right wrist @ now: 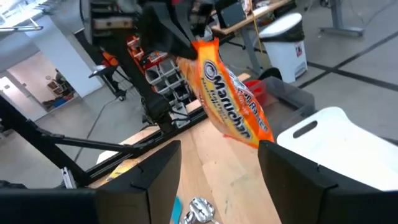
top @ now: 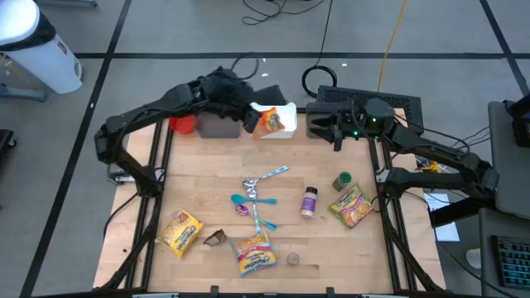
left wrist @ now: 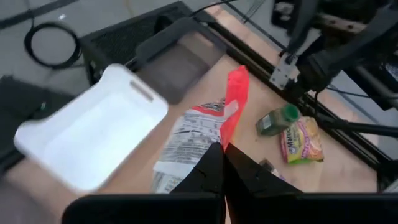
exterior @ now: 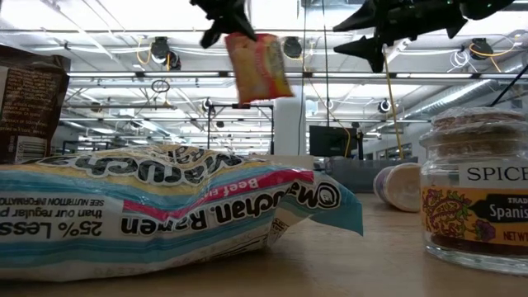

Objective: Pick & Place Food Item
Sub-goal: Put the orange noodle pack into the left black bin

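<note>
High view shows your left gripper (top: 248, 118) clamped shut on the orange noodle packet (top: 269, 122), hanging at the white tray's (top: 288, 118) left edge at the far side of the table. Carry it further right over the tray before releasing. Your right gripper (top: 330, 126) waits part-open and empty, just right of the tray.

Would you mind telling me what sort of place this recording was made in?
Most likely a robotics lab or workshop in an open industrial hall. A wooden table stands on a grey floor with cables trailing behind it, exposed ceiling pipework runs overhead, and a keyboard sits at a workstation alongside.
</note>
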Robot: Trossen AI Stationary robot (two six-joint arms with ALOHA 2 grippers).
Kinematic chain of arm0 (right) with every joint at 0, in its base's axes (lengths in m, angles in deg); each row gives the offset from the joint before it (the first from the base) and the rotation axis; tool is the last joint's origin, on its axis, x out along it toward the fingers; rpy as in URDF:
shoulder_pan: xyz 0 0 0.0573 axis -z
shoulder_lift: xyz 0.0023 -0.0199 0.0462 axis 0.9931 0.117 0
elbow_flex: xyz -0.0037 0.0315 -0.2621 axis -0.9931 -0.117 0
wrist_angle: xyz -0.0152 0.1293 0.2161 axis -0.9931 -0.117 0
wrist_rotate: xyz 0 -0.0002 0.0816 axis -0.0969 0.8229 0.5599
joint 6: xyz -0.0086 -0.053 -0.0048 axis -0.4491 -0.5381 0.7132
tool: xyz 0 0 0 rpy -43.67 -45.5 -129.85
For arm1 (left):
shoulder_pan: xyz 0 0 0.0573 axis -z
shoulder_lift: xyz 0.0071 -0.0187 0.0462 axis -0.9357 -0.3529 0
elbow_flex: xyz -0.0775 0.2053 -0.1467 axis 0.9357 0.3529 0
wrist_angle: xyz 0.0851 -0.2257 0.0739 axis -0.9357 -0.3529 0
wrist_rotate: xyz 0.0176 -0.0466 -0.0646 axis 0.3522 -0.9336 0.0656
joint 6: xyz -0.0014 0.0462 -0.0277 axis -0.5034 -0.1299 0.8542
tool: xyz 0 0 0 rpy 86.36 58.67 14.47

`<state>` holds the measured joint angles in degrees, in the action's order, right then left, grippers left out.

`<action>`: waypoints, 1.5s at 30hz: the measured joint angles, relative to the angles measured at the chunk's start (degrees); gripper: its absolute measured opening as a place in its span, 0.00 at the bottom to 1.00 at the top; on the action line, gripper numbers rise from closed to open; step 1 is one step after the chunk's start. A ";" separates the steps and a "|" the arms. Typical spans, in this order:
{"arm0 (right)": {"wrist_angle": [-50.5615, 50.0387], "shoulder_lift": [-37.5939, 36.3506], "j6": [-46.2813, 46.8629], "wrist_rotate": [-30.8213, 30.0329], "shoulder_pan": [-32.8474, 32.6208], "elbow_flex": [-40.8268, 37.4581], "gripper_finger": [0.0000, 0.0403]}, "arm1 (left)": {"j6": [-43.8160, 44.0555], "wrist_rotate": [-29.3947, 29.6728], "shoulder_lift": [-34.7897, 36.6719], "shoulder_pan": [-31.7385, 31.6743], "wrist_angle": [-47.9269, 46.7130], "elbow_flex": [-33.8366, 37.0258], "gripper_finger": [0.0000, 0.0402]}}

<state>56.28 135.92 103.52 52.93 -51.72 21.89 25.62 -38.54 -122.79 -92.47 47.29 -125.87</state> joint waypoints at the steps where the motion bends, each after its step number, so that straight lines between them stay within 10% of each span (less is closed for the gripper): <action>1: 0.02 -0.09 0.00 -0.42 -0.02 0.00 0.51 | 0.78 0.06 1.37 -0.16 -0.19 1.55 0.00; 18: 0.97 3.32 2.92 -7.62 -0.02 0.02 0.50 | 13.32 11.16 15.77 -13.92 -12.56 12.80 0.00; 45: 0.85 4.25 3.03 -9.06 -0.06 0.02 0.48 | 19.16 10.47 16.39 -26.17 3.39 30.03 0.00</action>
<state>57.13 140.17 106.55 43.88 -51.78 21.91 44.78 -28.07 -106.41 -118.65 50.68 -95.84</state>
